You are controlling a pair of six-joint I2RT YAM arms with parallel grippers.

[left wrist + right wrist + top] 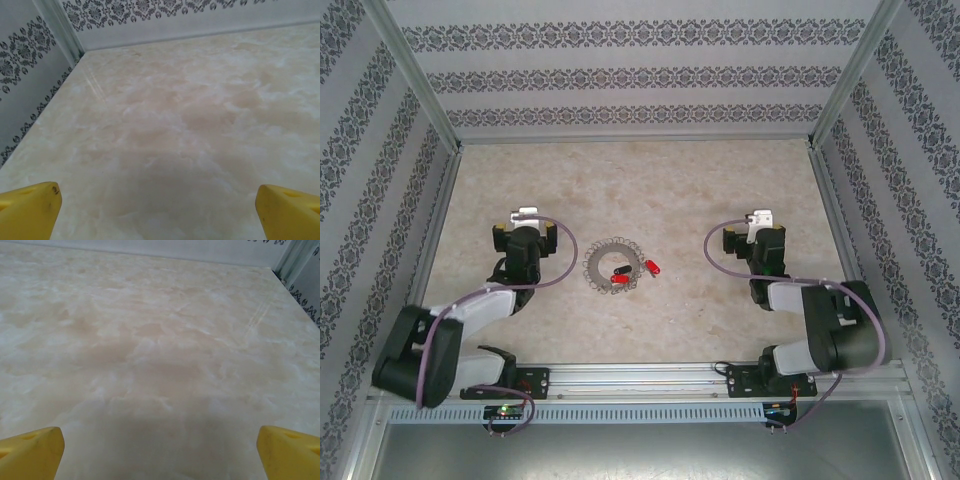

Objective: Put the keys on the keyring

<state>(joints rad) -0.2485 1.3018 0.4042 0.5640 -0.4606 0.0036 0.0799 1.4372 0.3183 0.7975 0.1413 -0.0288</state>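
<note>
Both grippers stand wide open and hold nothing. The left gripper (159,212) and the right gripper (160,452) each hang over bare table (720,180), their yellow fingertips (30,210) spread apart.

Between the two arms lies the keyring (611,267), flat on the table near its middle. The left arm is near it, and the right arm is further off.

No box or tray is about; the ring itself is the only thing that encloses anything. Two of the keys (620,272) lie inside its loop. From above I cannot tell whether they are threaded on the wire or merely resting there. A third key (652,266) lies just outside the ring, on the right arm's side.

To my eye the work is only beginning. The right gripper is better placed for the outer key and should come down low, squarely over the red head, since it is so small. The left could steady the ring, gripping gently because the wire looks springy.
</note>
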